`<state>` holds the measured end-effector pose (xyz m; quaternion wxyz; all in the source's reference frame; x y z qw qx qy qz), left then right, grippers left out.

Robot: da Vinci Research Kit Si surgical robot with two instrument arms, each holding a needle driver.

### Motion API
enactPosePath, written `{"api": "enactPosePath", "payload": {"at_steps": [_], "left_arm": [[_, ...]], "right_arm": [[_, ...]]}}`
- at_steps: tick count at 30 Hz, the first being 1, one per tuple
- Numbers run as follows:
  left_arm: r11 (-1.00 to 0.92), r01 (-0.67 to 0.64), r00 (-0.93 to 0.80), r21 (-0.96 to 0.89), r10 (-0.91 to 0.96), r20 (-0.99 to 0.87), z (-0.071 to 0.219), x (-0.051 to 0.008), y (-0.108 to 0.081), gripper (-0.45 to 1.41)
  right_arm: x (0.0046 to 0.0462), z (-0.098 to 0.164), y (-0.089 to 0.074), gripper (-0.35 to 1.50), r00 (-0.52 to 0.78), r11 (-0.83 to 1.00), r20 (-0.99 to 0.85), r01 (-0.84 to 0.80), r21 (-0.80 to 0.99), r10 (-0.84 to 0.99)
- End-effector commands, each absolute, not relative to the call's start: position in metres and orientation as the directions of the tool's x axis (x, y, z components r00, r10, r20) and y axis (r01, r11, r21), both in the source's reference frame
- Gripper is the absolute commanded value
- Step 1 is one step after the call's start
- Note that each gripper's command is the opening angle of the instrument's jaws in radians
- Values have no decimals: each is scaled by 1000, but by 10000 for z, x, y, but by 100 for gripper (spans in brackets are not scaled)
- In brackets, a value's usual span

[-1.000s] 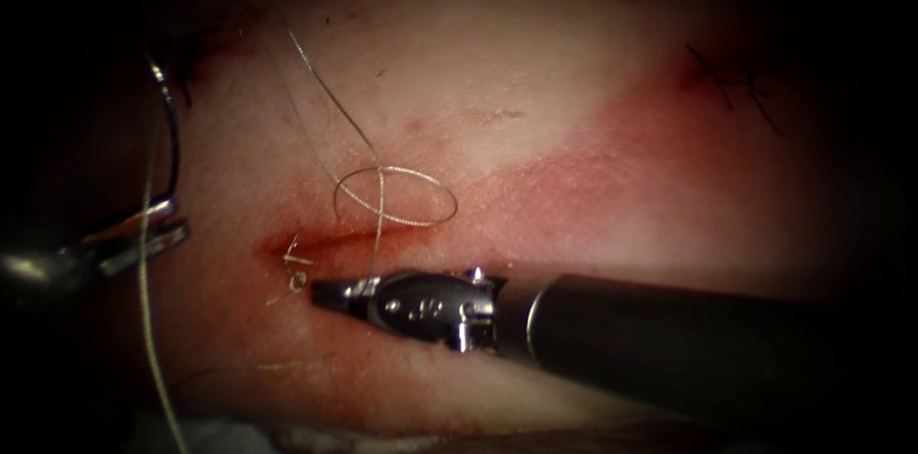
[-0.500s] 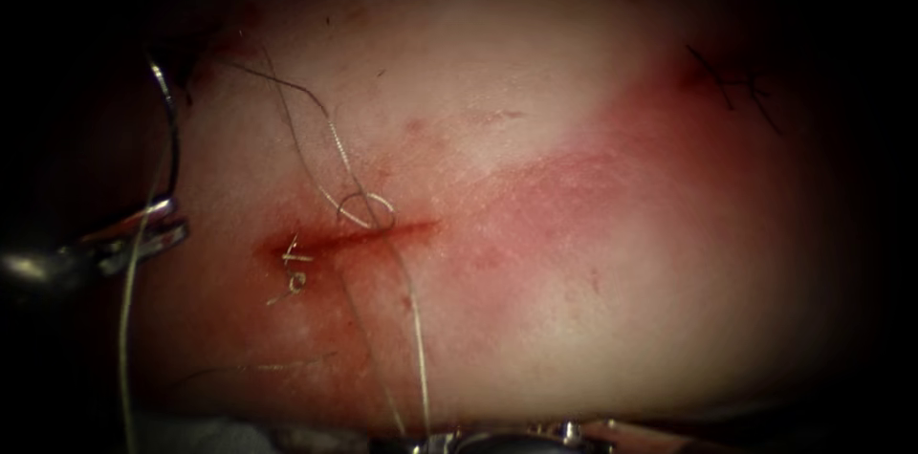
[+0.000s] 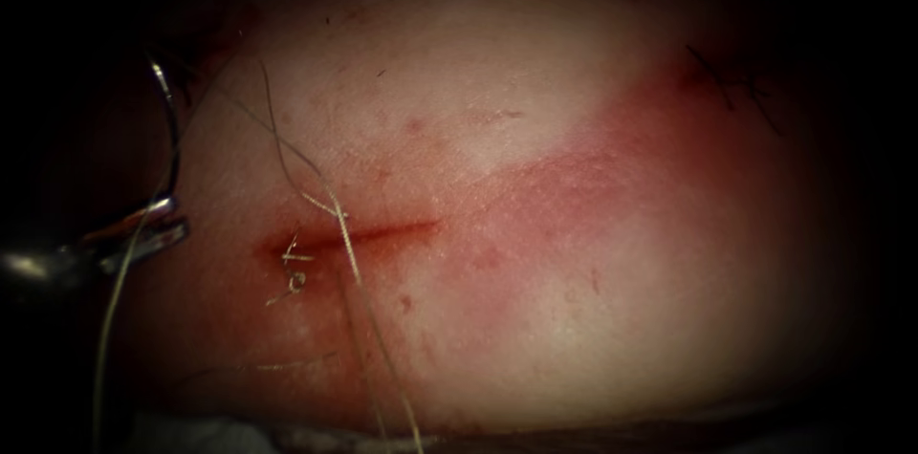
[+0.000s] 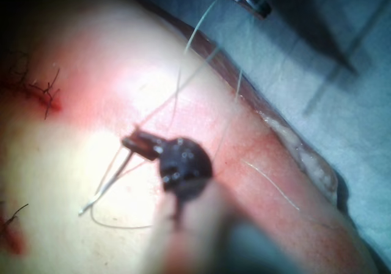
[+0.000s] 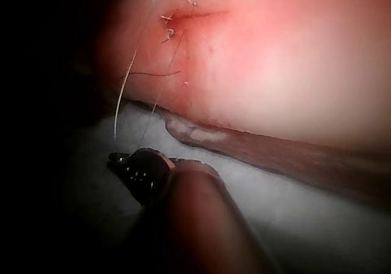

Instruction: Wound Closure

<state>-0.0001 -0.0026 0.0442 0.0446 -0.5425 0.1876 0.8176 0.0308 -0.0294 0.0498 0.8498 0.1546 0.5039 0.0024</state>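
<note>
At the far left of the endoscope view, left of the cut (image 3: 382, 229), my left tool (image 3: 177, 217) is shut on the curved needle (image 3: 175, 139) near its thread end. The needle arcs upward, free of the tissue (image 3: 535, 129). In the left wrist view the same jaws (image 4: 137, 143) clamp the needle (image 4: 110, 185). Thread (image 3: 359, 272) crosses the cut near its middle and runs down past the tissue's front edge. My right tool (image 5: 117, 159) hovers over the white cloth in front of the tissue, with thread strands (image 5: 125, 85) reaching toward it.
Short cut thread tails (image 3: 295, 268) of a finished knot lie at the cut's left end. Dark older stitches (image 3: 732, 81) mark the tissue at the far right. White cloth (image 5: 293, 207) lies in front of the tissue. Red fluid stains the skin around the cut.
The right tool drew back from beside the cut, down out of the endoscope view, pulling thread. The wide loop over the cut shrank down flat onto it. The left tool stayed put.
</note>
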Motion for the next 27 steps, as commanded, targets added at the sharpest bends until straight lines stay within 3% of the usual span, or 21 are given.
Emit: {"api": "enactPosePath", "payload": {"at_steps": [1, 9, 20, 21, 25, 27], "left_arm": [[-927, -276, -406, 256, -129, -905, 448, -5, -29, -45], [-927, -275, -405, 255, -128, -905, 448, -4, -28, -45], [-927, -276, -409, 255, -127, -904, 448, -1, -28, -45], [-927, -276, -411, 255, -126, -903, 448, 0, -28, -45], [-927, -276, -413, 254, -124, -902, 448, 3, -26, -45], [-927, -276, -413, 254, -124, -902, 448, 3, -26, -45]], "right_arm": [[307, 512, -280, 132, 500, 959, -849, 115, 258, 169], [253, 571, -190, 132, 489, 980, -854, -12, 197, 178], [223, 652, -96, 140, 448, 979, -873, -145, 142, 193], [220, 655, -94, 147, 416, 963, -870, -160, 218, 266], [203, 659, -101, 147, 348, 937, -871, -79, 341, 346], [182, 652, -112, 147, 313, 875, -831, 4, 485, 459]]}}
